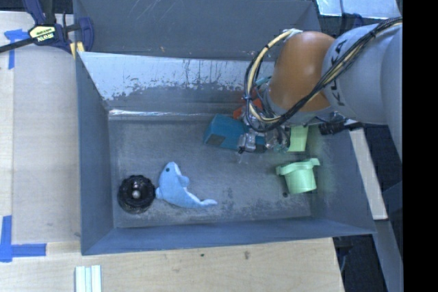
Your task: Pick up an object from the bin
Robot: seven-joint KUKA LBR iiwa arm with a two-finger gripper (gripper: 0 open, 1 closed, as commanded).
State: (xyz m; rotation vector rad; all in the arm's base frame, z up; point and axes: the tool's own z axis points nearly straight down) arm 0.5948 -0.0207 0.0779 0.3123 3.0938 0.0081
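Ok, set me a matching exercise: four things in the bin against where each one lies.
Things:
1. black round knob-like thing
2. blue toy dolphin
3. teal block
4. pale green cup

Places:
A. close beside the pincer, on its view-left side
B. front left corner of the bin, as the view shows it
C. right part of the floor in the view
D. just right of the black round thing

Pairs: 1-B, 2-D, 3-A, 4-C.

In grey metal bin (92, 147): black round knob (135, 193) front left, blue plush dolphin (179, 189) just right of it. Teal box (220, 131) mid-floor; gripper (248, 145) just beside it; pale green plastic cup (300, 176) right.
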